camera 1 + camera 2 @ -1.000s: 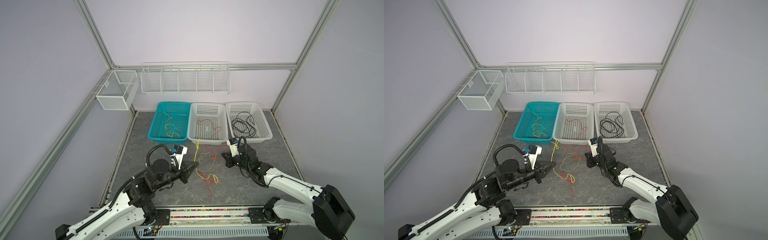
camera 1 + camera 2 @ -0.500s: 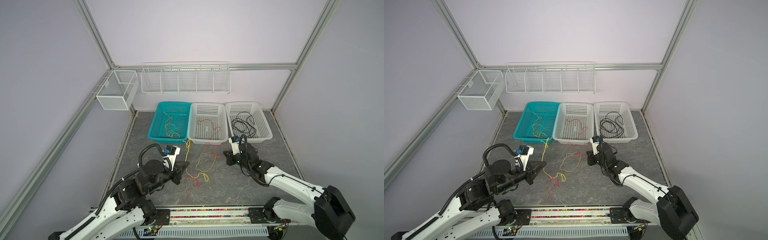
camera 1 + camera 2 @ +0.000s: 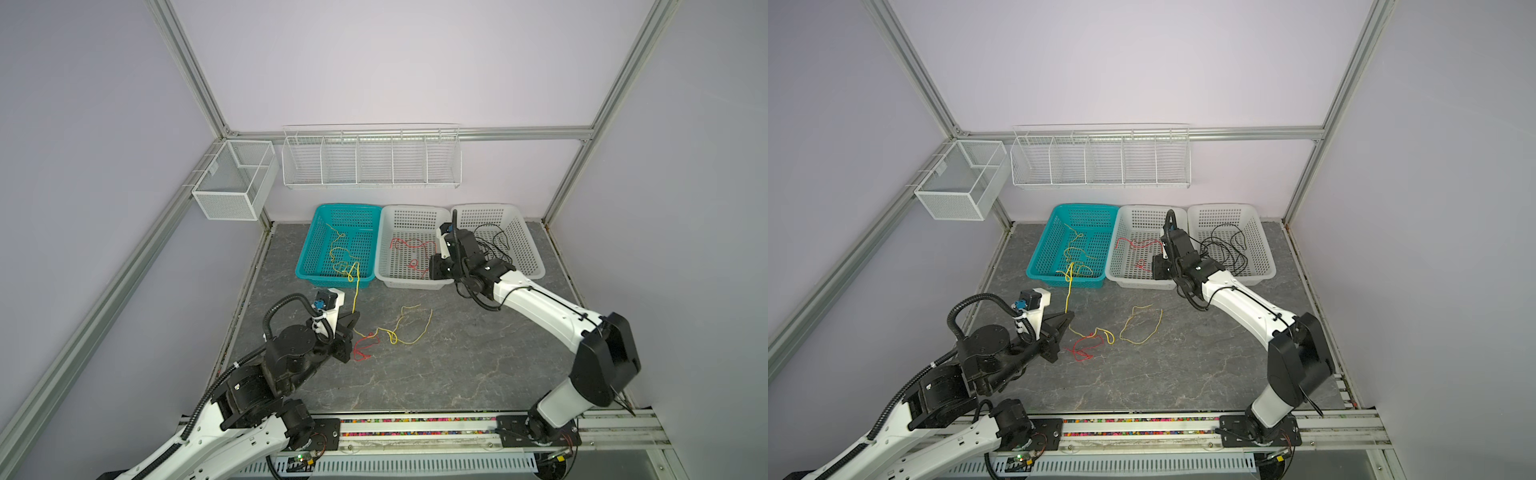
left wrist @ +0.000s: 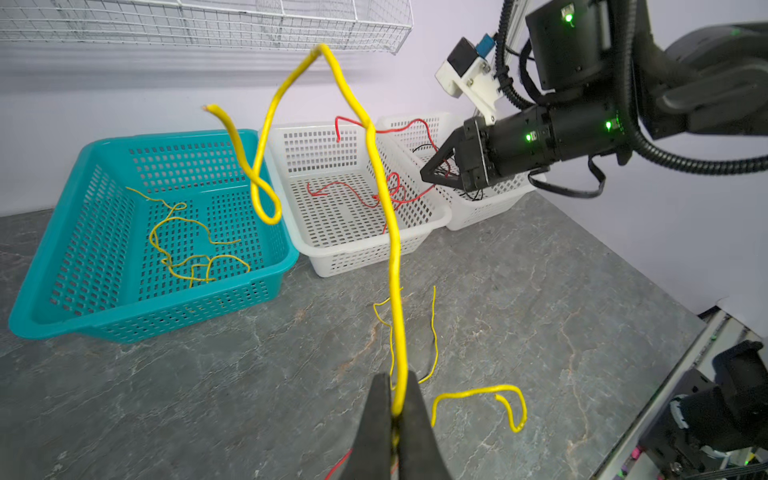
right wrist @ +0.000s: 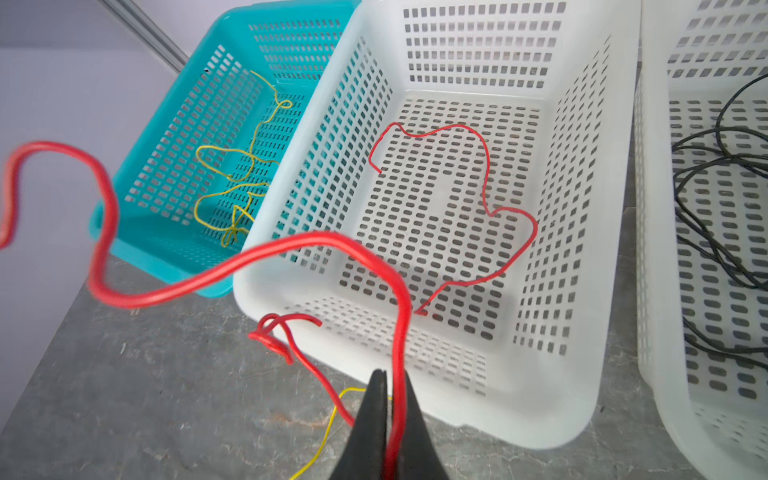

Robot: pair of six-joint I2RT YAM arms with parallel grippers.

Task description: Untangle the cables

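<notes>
lying loose on grey veined tabletop (image 3: 457,374), cables (image 3: 392,334), lilac walls (image 3: 374,62) around

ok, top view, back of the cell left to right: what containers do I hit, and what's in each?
mesh box → teal basket, holding yellow cables → middle white basket, holding a red cable → right white basket, holding black cables

Beyond your right hand (image 5: 390,380), the red cable (image 5: 401,340) blurs and runs off the picture's edge, its end unseen.
</notes>
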